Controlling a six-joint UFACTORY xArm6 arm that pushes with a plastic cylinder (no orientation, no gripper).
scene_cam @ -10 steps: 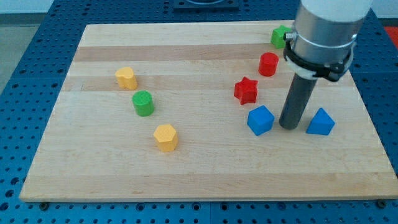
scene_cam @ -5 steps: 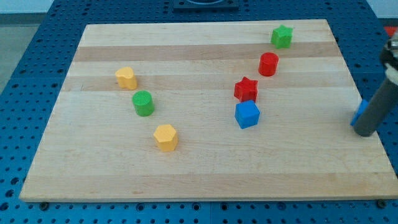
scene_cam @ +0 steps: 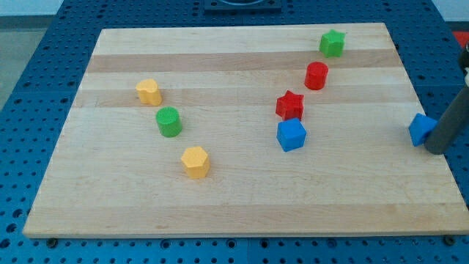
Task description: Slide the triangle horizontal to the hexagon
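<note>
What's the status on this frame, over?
My tip at the board's right edge, touching the blue triangle on its right side. Yellow hexagon far off toward the view's left. Blue cube sits between them.

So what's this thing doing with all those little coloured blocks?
A robot arm's dark rod is pushing a small blue triangle block across the wooden board. My tip sits against the triangle's right side, at the board's right edge. The yellow hexagon block lies far off toward the view's left, lower down.

My tip touches the triangle at the board's right edge.
</note>
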